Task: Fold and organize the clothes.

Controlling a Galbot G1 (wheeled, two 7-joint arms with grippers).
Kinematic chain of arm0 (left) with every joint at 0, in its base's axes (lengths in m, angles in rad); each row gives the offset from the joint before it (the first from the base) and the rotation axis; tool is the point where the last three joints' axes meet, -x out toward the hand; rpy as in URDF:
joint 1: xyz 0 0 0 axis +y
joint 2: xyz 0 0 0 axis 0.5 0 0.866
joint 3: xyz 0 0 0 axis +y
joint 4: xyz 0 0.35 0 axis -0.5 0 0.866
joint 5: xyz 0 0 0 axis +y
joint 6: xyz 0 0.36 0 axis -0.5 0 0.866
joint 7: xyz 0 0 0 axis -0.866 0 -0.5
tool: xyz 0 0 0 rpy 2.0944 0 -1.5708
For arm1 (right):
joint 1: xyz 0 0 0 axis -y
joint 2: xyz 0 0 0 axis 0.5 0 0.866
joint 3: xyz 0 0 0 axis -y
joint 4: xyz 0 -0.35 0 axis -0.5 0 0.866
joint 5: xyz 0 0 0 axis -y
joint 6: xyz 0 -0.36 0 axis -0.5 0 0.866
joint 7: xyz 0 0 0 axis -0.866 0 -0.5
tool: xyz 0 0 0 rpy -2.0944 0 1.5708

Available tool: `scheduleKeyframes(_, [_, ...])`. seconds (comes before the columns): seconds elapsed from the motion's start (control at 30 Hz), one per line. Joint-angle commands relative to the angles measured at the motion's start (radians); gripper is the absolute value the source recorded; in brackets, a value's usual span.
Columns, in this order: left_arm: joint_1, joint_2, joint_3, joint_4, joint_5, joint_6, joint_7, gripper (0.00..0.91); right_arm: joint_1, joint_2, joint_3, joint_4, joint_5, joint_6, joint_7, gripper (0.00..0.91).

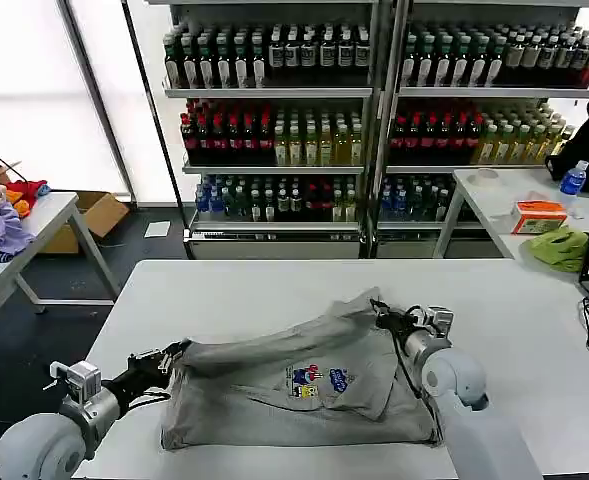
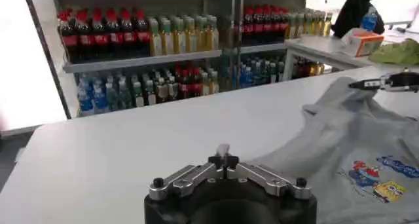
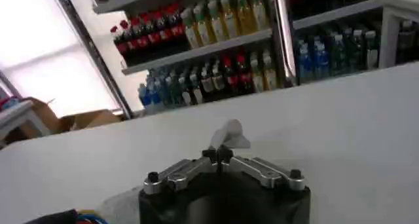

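Shirt: a light grey shirt (image 1: 304,385) lies spread on the white table (image 1: 274,290), near the robot's edge, its multicoloured chest print (image 1: 319,380) facing up; the cloth is rumpled and lifted along its far edge.
Left gripper: at the shirt's left corner (image 1: 179,352), low over the table; in the left wrist view its fingers (image 2: 224,157) are pressed together on a thin edge of grey cloth, so it has the shirt pinched.
Right gripper: at the shirt's far right corner (image 1: 386,318), raised a little above the table; in the right wrist view (image 3: 221,153) the fingers meet on a small tuft of pale cloth that sticks up between them.
Shirt in the left wrist view: the grey cloth (image 2: 340,153) runs away from the left gripper toward the right gripper (image 2: 370,84), which shows farther off at the raised corner.
Surroundings: shelves of bottles (image 1: 284,110) stand behind the table; a lime-green cloth (image 1: 559,247) lies on a side table to the right.
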Motion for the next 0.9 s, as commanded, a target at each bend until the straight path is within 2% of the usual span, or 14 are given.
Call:
scheduleKeyframes(0.03, [0.005, 0.003, -0.013, -0.007, -0.008, 0.0, -0.003, 0.01, -0.214, -0.024, 0.133, 0.289, 0.075, -0.001, 0.003, 0.0])
scheduleKeyframes(0.3, [0.077, 0.011, -0.098, -0.074, -0.031, 0.016, -0.026, 0.01, -0.464, -0.016, 0.229, 0.449, 0.075, 0.0, -0.015, 0.0])
scheduleKeyframes(0.5, [0.159, -0.01, -0.184, -0.144, -0.041, 0.052, -0.036, 0.01, -0.651, 0.005, 0.272, 0.524, 0.057, 0.001, -0.033, 0.0])
scheduleKeyframes(0.63, [0.241, -0.033, -0.206, -0.186, -0.001, 0.074, -0.036, 0.01, -0.75, 0.015, 0.263, 0.501, -0.013, 0.003, -0.049, 0.0])
scheduleKeyframes(0.77, [0.327, -0.075, -0.171, -0.211, 0.108, 0.083, -0.017, 0.01, -0.744, 0.028, 0.25, 0.457, -0.057, 0.003, -0.045, 0.0])
scheduleKeyframes(0.8, [0.343, -0.086, -0.156, -0.209, 0.159, 0.083, -0.015, 0.101, -0.735, 0.026, 0.246, 0.438, -0.071, 0.002, -0.043, 0.0])
scheduleKeyframes(0.83, [0.349, -0.091, -0.146, -0.207, 0.167, 0.083, -0.016, 0.725, -0.727, 0.024, 0.242, 0.427, -0.088, 0.003, -0.051, 0.584])
scheduleKeyframes(0.87, [0.359, -0.096, -0.134, -0.204, 0.188, 0.083, -0.017, 0.907, -0.722, 0.025, 0.242, 0.425, -0.097, 0.003, -0.057, 0.907])
scheduleKeyframes(0.9, [0.364, -0.1, -0.127, -0.206, 0.202, 0.083, -0.015, 0.907, -0.716, 0.026, 0.245, 0.428, -0.102, 0.003, -0.063, 0.907])
